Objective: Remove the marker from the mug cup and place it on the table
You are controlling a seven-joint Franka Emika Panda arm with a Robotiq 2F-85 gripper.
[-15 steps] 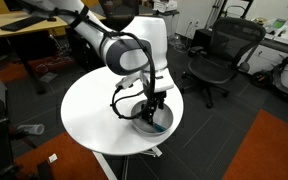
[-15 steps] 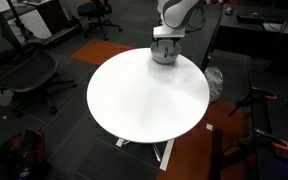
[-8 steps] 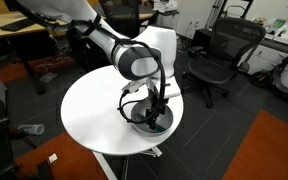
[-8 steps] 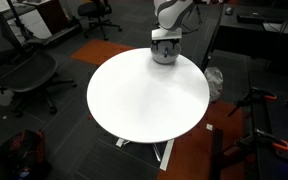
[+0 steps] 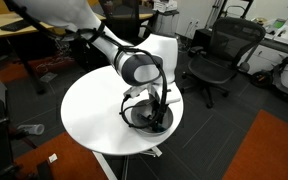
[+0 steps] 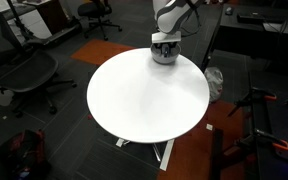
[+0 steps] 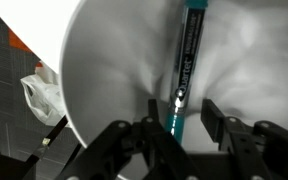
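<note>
The gripper [image 7: 180, 120] is sinking deeper into the smooth grey mug cup [image 7: 114, 70]. Its parted fingers [image 7: 144, 135], at frame bottom, are flanking the slim teal marker [image 7: 189, 60]

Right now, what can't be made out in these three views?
Marker: top end cut off by the wrist view's upper edge; in both exterior views the gripper hides it inside the mug cup.
Marker's lettering: unreadable in both exterior views.

Elevated, distant exterior views of table [image 5: 89, 120] [image 6: 144, 100]; wrist close-up.
</note>
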